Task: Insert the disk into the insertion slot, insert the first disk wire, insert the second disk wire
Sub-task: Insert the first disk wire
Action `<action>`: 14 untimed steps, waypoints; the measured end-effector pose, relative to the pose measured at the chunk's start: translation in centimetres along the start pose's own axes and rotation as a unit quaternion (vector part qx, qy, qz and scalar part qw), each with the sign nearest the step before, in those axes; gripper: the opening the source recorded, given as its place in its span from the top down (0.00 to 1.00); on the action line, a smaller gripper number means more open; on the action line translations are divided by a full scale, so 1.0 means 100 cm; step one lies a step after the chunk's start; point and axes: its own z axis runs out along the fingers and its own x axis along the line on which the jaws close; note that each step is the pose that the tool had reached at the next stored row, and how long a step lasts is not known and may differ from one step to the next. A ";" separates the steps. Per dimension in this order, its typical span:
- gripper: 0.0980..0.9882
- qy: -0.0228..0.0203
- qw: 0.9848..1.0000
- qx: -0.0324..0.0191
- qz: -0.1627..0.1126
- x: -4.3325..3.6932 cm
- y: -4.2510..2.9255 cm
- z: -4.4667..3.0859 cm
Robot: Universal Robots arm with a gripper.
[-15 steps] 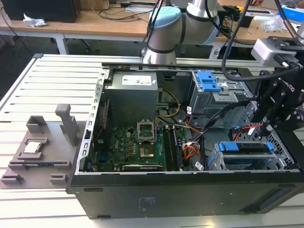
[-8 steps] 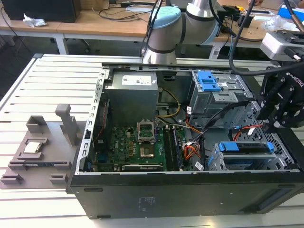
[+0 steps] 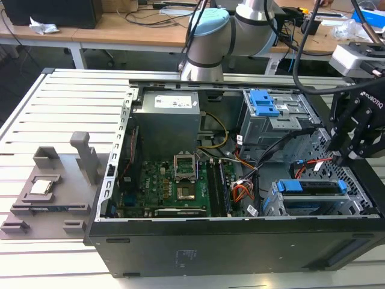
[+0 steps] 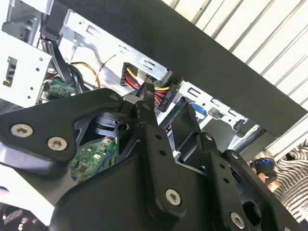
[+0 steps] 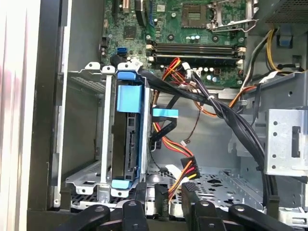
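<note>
One flat dark hard drive in a bright blue plastic carrier [image 3: 313, 187] sits on edge inside the single low silver-grey perforated metal cage [image 3: 283, 208], in the open black computer case [image 3: 210, 253] on the white slatted worktop [image 3: 60, 102]. Its long axis runs across the exterior view from left to right, one blue edge facing up. The robot's black hand [image 3: 344, 155] hangs just past the drive's end on the exterior view's right, apart from it. The hand is part open. In the first wrist view one black plug on yellow, red and black wires [image 5: 189, 166] lies by the hand's fingertips
</note>
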 end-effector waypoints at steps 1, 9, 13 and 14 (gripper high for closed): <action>0.64 0.007 1.000 0.000 -0.001 -0.0002 -0.0001 0.0011; 0.64 0.014 1.000 0.000 -0.002 -0.0003 -0.0005 0.0022; 0.87 0.015 1.000 0.000 -0.002 -0.0003 -0.0005 0.0021; 0.87 0.015 1.000 0.000 -0.002 -0.0003 -0.0005 0.0021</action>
